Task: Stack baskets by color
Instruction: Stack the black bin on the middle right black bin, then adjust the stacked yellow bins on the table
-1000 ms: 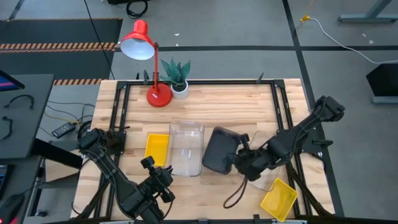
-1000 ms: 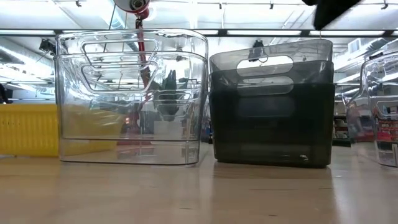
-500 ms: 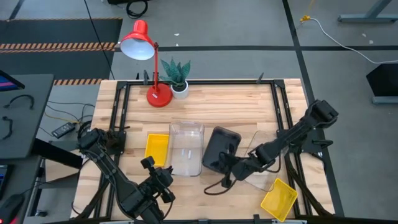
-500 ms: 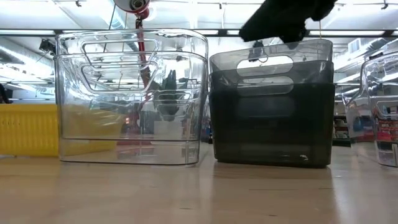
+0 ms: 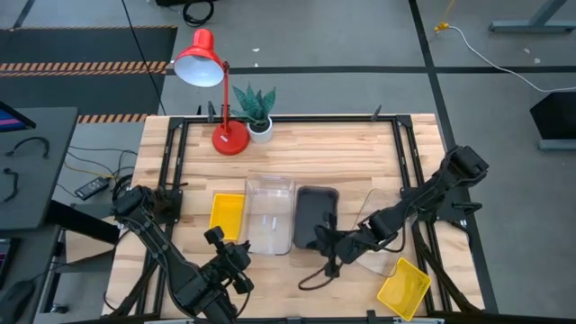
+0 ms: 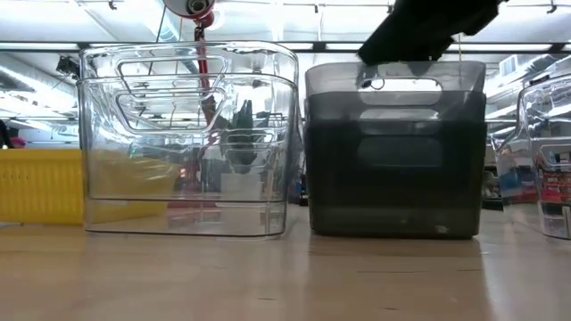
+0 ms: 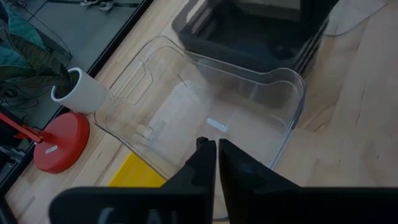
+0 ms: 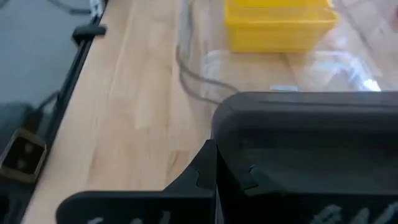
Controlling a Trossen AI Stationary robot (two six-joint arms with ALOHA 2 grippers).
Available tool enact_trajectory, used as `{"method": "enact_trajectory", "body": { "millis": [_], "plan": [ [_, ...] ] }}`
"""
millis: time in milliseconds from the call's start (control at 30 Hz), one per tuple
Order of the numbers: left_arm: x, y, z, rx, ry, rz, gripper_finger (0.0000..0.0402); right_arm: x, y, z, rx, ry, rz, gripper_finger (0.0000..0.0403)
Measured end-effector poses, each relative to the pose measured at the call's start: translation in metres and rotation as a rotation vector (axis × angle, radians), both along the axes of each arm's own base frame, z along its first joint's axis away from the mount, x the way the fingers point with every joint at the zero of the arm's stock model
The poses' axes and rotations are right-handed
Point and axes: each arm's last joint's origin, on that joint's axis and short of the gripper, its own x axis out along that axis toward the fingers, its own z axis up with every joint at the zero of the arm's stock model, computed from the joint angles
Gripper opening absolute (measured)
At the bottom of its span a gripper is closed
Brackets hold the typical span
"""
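Note:
Three dark grey baskets [image 5: 315,214] stand nested at the table's middle, right of a stack of clear baskets [image 5: 270,214]. One yellow basket [image 5: 227,214] stands left of the clear stack, another [image 5: 403,288] at the near right corner. A single clear basket [image 5: 382,236] lies under my right arm. My right gripper [image 5: 328,243] is shut at the dark stack's near end. My left gripper [image 5: 236,255] hovers shut over the near edge, short of the clear stack [image 7: 205,106], touching nothing. My right gripper lays its shut fingers [image 8: 205,174] against the near-end rim [image 8: 249,106] of the top dark grey basket, by a corner. It comes slanting down from the table's right. The basket sits upright inside the other two dark ones, which rest on the table [image 6: 393,152].
A red desk lamp [image 5: 211,90] and a small potted plant [image 5: 256,108] stand at the far left edge. A black frame rail [image 5: 409,162] runs around the tabletop. Bare wood lies far of the baskets and along the near edge.
My right gripper has come down and toward the table's left, rolling at the wrist, onto the dark stack's near end. The dark stack, which stood slanted on the table, has turned square with the clear stack.

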Motion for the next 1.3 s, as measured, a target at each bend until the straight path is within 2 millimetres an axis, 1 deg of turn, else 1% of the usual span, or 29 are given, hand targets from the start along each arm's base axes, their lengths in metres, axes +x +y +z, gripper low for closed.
{"method": "enact_trajectory", "body": {
  "millis": [100, 233, 367, 433, 533, 700, 800, 900, 1033, 1167, 1300],
  "plan": [
    [0.000, 0.000, 0.000, 0.000, 0.000, 0.000, 0.0021, -0.008, 0.002, 0.010, -0.059, -0.029, 0.064, 0.0004],
    [0.000, 0.000, 0.000, -0.001, -0.001, 0.000, 0.0023, -0.011, -0.005, 0.040, -0.087, -0.162, 0.030, 0.0004],
    [0.000, 0.000, 0.000, -0.001, -0.001, 0.000, 0.0026, -0.002, -0.023, 0.044, -0.119, -0.201, -0.046, 0.0004],
    [0.000, 0.000, 0.000, -0.001, -0.001, 0.000, 0.0026, 0.008, -0.032, 0.040, -0.103, -0.196, -0.050, 0.0004],
    [0.000, 0.000, 0.000, 0.000, -0.001, 0.000, 0.0021, 0.023, -0.047, 0.019, -0.098, -0.113, -0.038, 0.0004],
    [0.000, 0.000, 0.000, -0.001, -0.001, 0.000, 0.0017, 0.045, -0.059, -0.005, -0.093, -0.102, -0.020, 0.0004],
    [0.000, 0.000, 0.000, -0.001, -0.001, 0.000, 0.0020, 0.051, -0.063, -0.012, -0.082, -0.102, -0.019, 0.0004],
    [0.000, 0.000, 0.000, -0.001, -0.001, 0.000, 0.0023, 0.052, -0.064, -0.012, -0.084, -0.103, -0.022, 0.0004],
    [-0.002, -0.002, 0.000, -0.004, 0.005, -0.003, 0.0023, 0.043, -0.064, 0.001, -0.146, -0.116, -0.045, 0.0004],
    [-0.007, -0.004, 0.000, -0.002, 0.013, -0.005, 0.0014, 0.028, -0.060, 0.036, -0.207, -0.228, -0.094, 0.0004],
    [-0.009, -0.003, 0.000, -0.016, 0.036, -0.011, 0.0005, 0.007, -0.048, 0.056, -0.233, -0.254, -0.081, 0.0004]
  ]
}}
